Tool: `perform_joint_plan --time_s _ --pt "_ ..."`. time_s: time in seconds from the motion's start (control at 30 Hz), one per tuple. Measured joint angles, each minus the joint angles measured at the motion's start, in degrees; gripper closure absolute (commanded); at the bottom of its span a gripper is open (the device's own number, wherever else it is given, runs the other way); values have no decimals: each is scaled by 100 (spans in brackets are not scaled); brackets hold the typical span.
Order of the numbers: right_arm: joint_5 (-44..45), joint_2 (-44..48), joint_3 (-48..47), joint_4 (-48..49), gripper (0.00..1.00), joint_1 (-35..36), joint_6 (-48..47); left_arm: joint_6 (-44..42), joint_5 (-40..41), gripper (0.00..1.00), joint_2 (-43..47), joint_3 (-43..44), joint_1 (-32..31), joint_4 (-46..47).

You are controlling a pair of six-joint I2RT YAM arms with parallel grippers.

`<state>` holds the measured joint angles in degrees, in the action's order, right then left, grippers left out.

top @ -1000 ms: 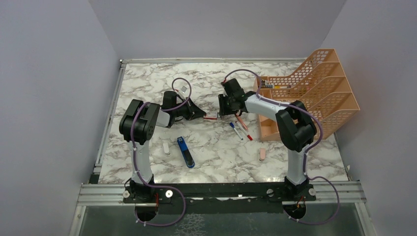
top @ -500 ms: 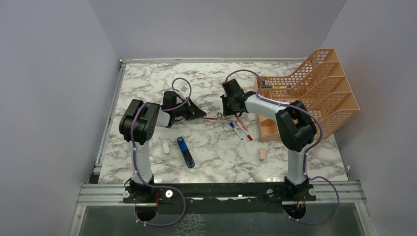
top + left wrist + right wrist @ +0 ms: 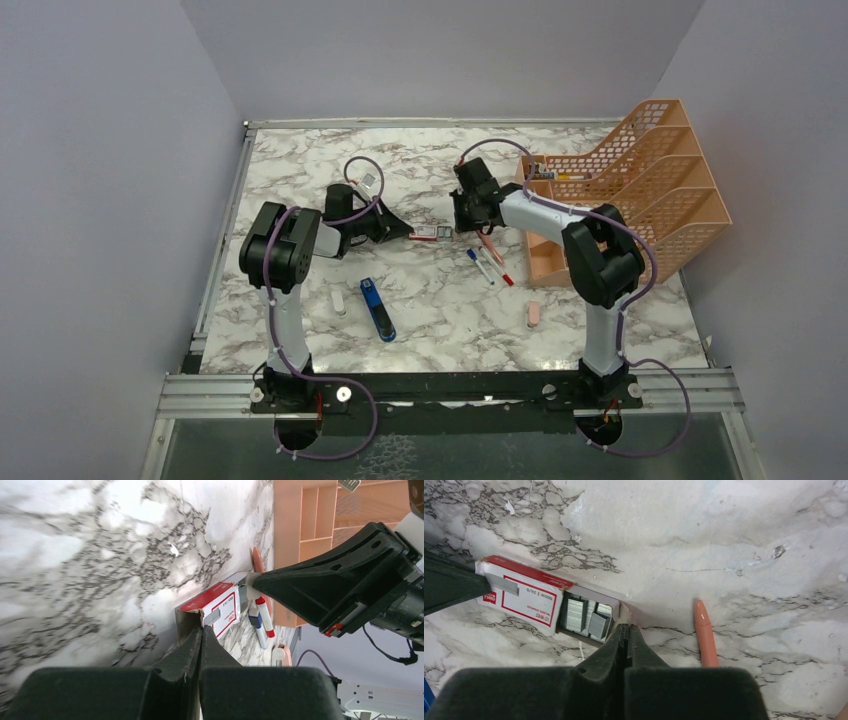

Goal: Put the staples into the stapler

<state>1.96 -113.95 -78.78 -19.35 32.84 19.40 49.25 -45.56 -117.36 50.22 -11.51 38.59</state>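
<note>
Where both arms reach in to mid-bench, stock reads big to small:

1. Bench [image 3: 300, 170] – marble top, carries all items.
2. File rack [image 3: 640, 180] – orange mesh, far R side.
3. L gripper [image 3: 201, 627] – clenched on end of staple box [image 3: 431, 233], at its sleeve [image 3: 524, 597], coming in from L.
4. R gripper [image 3: 625, 627] – clenched on end of grey tray [image 3: 616, 611], opp. side.
5. Stapler [image 3: 377, 308] – blue, lying flat, front L-centre, well apart from both grippers.
6. Pens, 2 pcs – blue cap [image 3: 478, 265], red cap [image 3: 497, 268], side by side near rack.
7. Staple box – red/white sleeve, tray part drawn out, staple strips [image 3: 586, 616] showing; on bench btwn grippers.
8. Eraser [image 3: 534, 314] – pink, front R.
9. White block [image 3: 339, 302] – near stapler, on its L.
</note>
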Motion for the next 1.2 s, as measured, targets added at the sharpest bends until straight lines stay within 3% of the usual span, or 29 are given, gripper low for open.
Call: perform_joint_plan --time_s 0.57,0.67,0.7,0.8,0.87,1.03,1.2 --pt "-170 -144 -382 125 99 -378 -348 -90 -4 100 2 -42 741 -15" --pt "-214 -144 -382 127 91 -409 -348 -142 0 100 26 -42 772 -96" --pt "-234 -144 -382 127 83 -411 -345 -181 17 99 50 -42 778 -157" --pt "-282 -144 -382 125 63 -417 -334 -321 151 88 186 -42 785 -413" --pt "-291 -133 -382 125 56 -417 -330 -422 262 76 291 -42 802 -586" --pt "-245 17 -452 -68 54 -417 -262 -756 772 48 761 4 817 -1388" --pt "-173 577 -361 -175 54 -417 -240 -1207 1766 31 1392 459 817 -2745"
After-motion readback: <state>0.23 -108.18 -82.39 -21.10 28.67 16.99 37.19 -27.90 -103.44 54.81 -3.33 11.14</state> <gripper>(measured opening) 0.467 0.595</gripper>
